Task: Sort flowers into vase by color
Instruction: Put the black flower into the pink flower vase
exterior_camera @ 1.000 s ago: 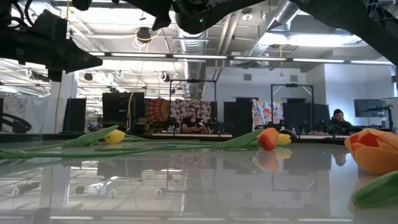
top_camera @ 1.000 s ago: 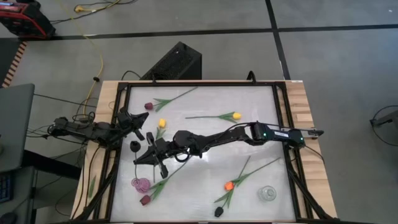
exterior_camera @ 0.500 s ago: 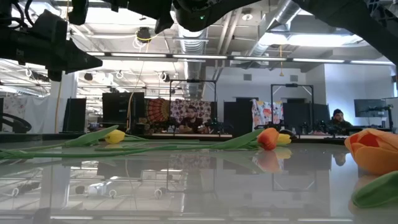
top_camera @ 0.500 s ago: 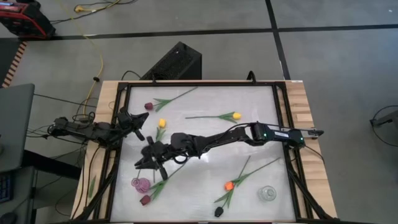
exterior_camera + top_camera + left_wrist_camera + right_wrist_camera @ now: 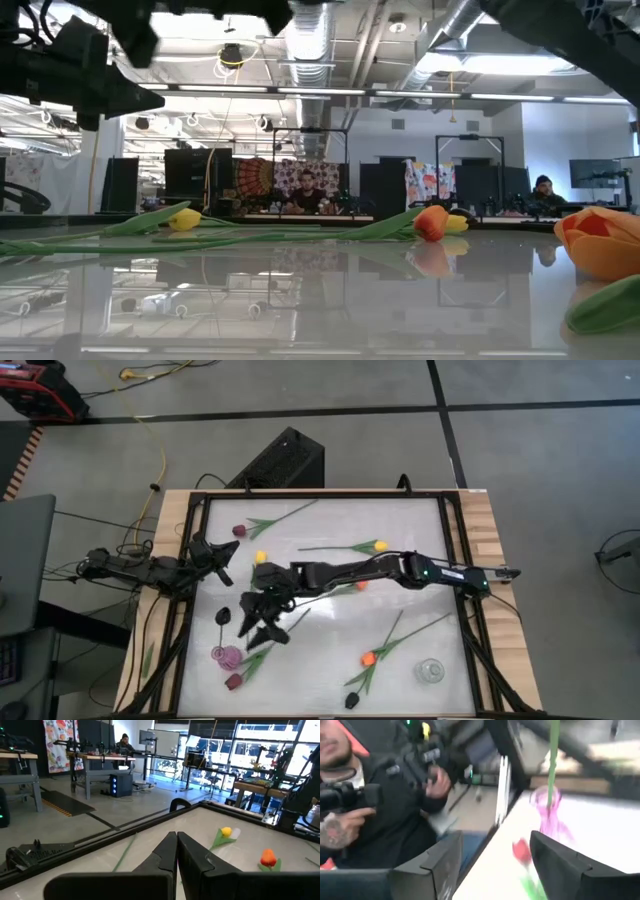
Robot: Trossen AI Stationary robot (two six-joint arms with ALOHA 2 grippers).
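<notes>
From above: right end effector [image 5: 262, 622] stretched far across the tabletop [image 5: 330, 520], fingers wide, nothing held. Just past it, toward the near-left corner, a pink vase [image 5: 226, 655] and a maroon tulip [image 5: 234, 681], stem angling back under the fingers. Left end effector [image 5: 222, 560] parked at the left rail.

Low view: only other tulips seen.

Left wrist: fingers pressed together.

Right wrist: off to the right, by and beyond the right-hand finger, vase and red head (right arm clearly nearer).
</notes>
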